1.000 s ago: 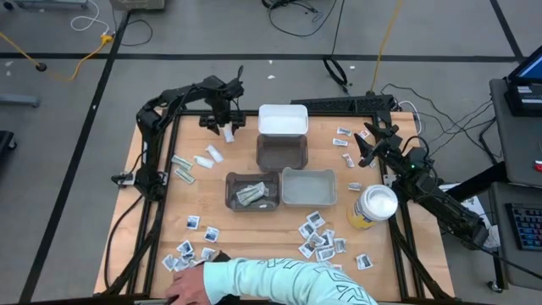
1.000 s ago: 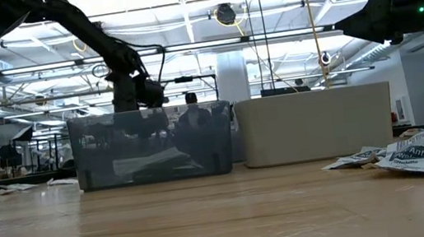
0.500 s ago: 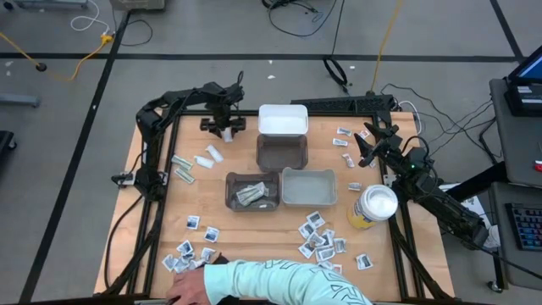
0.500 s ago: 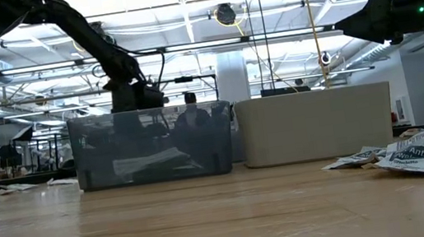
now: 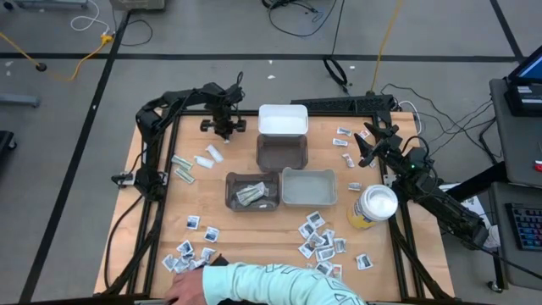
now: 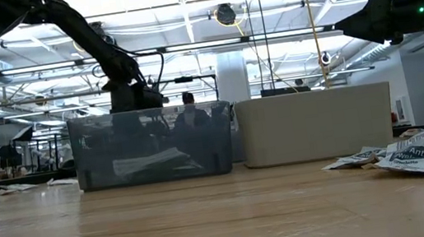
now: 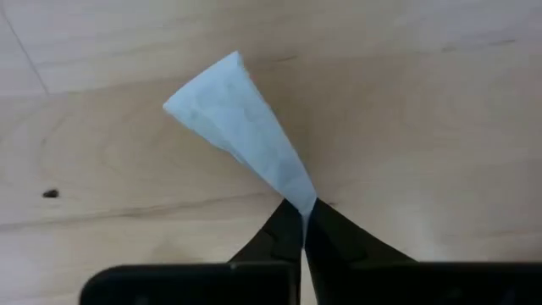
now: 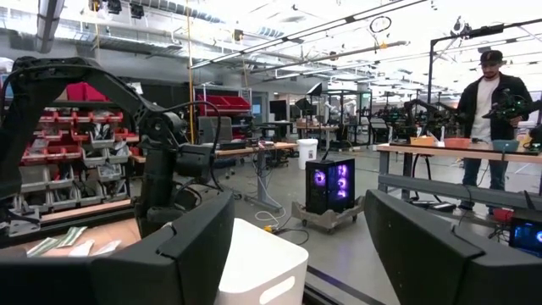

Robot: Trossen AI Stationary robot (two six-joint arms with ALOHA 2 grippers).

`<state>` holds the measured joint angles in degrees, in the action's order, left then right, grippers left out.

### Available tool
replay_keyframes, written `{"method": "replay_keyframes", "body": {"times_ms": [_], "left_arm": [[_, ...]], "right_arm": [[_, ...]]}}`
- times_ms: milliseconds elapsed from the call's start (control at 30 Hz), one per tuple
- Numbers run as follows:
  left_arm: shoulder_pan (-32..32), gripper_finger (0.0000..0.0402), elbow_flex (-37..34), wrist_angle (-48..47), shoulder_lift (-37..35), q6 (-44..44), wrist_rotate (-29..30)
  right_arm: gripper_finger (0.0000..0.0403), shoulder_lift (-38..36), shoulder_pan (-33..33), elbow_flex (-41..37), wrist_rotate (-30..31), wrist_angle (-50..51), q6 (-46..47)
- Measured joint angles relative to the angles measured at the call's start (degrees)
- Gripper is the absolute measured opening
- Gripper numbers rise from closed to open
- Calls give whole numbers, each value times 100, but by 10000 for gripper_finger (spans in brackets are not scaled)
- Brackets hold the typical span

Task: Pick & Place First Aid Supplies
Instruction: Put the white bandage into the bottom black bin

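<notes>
Where the table's far left edge runs close behind it, the left gripper (image 7: pixel 303 212) is low over the wood with its fingers pressed together on the corner of a white packet (image 7: pixel 241 131), which fans out flat against the bare table (image 7: pixel 423 102). Seen from above, this gripper (image 5: pixel 224 127) sits just left of the white bin (image 5: pixel 283 119), with open wood around it and two more wrappers (image 5: pixel 209 157) nearer the middle. Beyond those lie the dark bin (image 5: pixel 251 191) and grey bin (image 5: pixel 308 186), then scattered square sachets (image 5: pixel 319 235) toward the near edge, where a person's sleeve (image 5: pixel 279 284) reaches in. The right gripper (image 5: pixel 369 146) hangs spread apart over the right side, near the yellow canister (image 5: pixel 373 207).
</notes>
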<state>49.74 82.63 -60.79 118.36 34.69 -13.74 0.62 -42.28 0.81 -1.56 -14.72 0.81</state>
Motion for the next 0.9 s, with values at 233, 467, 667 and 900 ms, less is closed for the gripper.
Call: {"method": "replay_keyframes", "body": {"times_ms": [233, 467, 667, 900], "left_arm": [[-97, 4, 408, -938, -326, -1172, 341], [-326, 2, 649, -1782, -922, -3163, 610], [-605, 2, 649, -2398, -1522, -4636, 658], [-1299, 1, 649, -2598, -1636, -5865, 1042]], "right_arm": [[263, 0, 1, 1, -1, 0, -1], [263, 0, 1, 1, 1, 0, -1], [263, 0, 1, 0, 1, 0, 1], [263, 0, 0, 0, -1, 0, -2]]}}
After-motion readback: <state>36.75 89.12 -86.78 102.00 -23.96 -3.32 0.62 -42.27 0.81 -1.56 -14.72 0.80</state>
